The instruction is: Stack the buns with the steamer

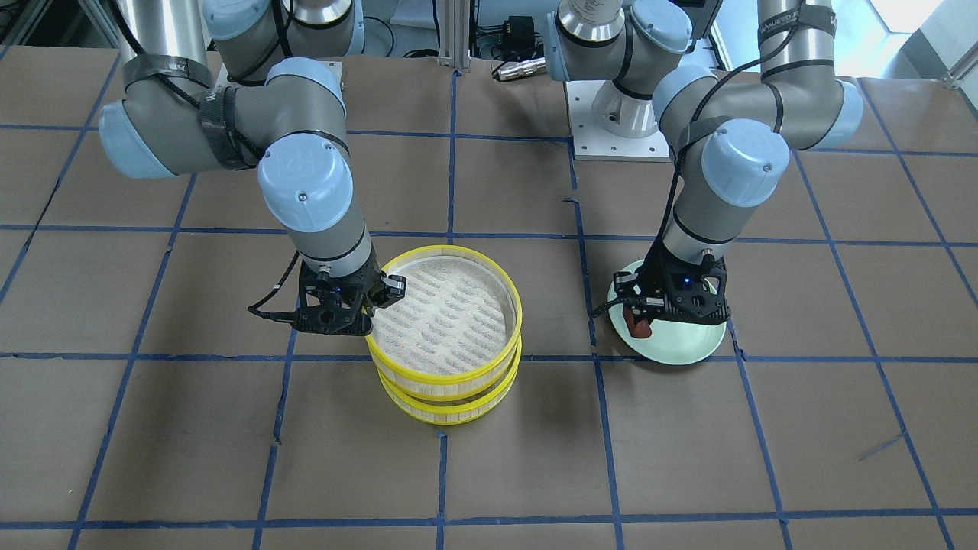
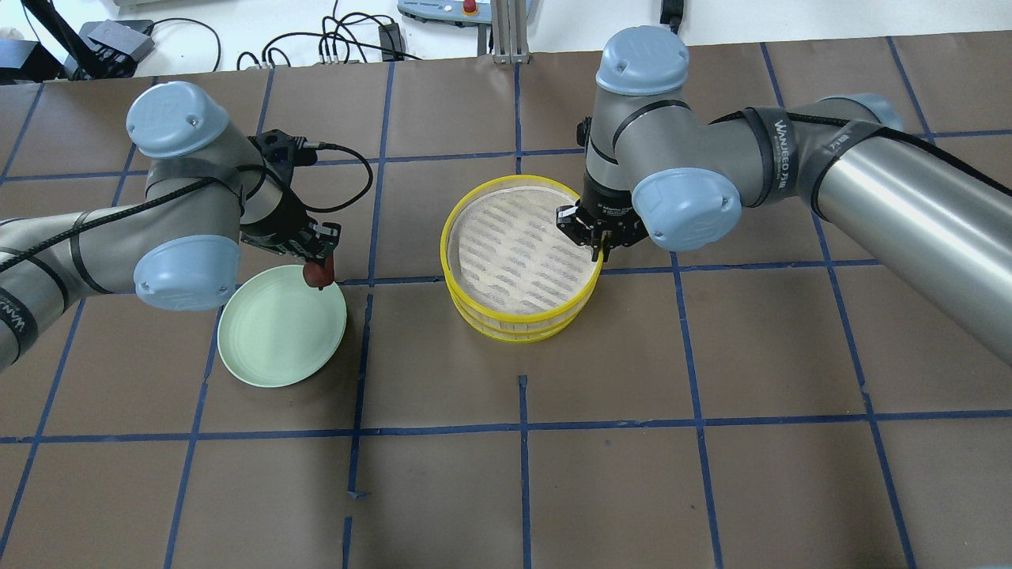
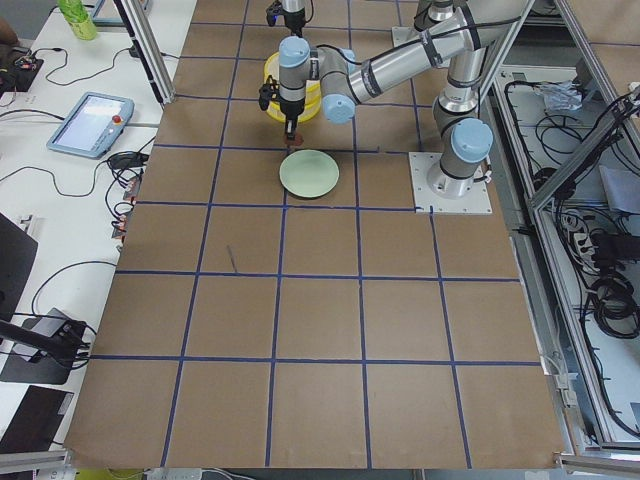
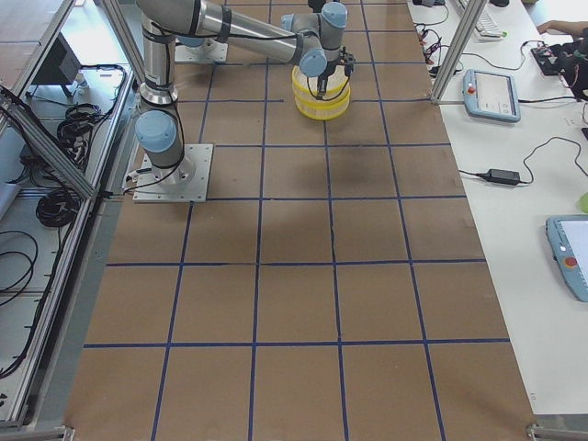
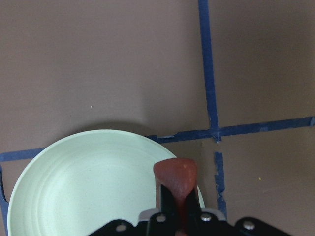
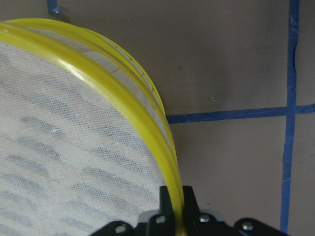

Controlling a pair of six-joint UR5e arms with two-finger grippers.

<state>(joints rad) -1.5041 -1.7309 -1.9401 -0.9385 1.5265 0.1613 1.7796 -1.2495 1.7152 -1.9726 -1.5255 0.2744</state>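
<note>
Brown papered table [image 2: 711, 356], gridded in blue tape, carries a two-tier yellow-rimmed steamer [image 2: 514, 318] and, well apart, a pale green plate [image 2: 269, 348]. The right gripper [image 6: 176, 196] clamps the steamer's upper rim. The left gripper [image 5: 176, 201] pinches the reddish-brown bun [image 5: 175, 174] over the plate's rim.

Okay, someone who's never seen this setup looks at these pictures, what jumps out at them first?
The yellow-rimmed steamer comes first: two tiers stacked mid-table, the top one empty, with the right gripper pinching its rim. Next is the reddish-brown bun, clamped in the left gripper over the edge of the pale green plate.
</note>
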